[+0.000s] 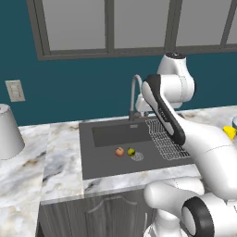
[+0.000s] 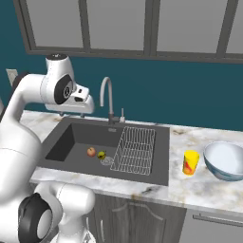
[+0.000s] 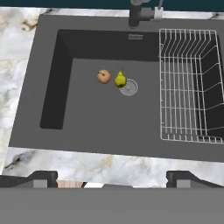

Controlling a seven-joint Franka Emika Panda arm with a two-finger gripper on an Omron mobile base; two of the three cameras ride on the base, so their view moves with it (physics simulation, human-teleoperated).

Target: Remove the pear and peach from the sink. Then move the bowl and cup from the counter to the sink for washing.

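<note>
The peach (image 1: 120, 151) (image 2: 91, 152) (image 3: 103, 76) and the pear (image 1: 131, 151) (image 2: 101, 154) (image 3: 120, 79) lie side by side on the floor of the dark sink (image 1: 104, 164) (image 2: 78, 159) (image 3: 96, 118), next to the round drain. My gripper (image 3: 113, 179) hangs high above the sink's front edge, open wide and holding nothing, well clear of both fruits. On the marble counter (image 2: 190, 187) right of the sink stand the yellow cup (image 2: 191, 162) (image 1: 229, 132) and, beyond it, the pale bowl (image 2: 225, 160).
A wire rack (image 2: 135, 149) (image 3: 188, 83) fills the sink's right side. The curved faucet (image 1: 134, 95) (image 2: 108, 97) rises behind the basin. A large grey-white upturned vessel (image 1: 7, 132) stands on the counter at far left. My own arm hides part of the rack in the left base view.
</note>
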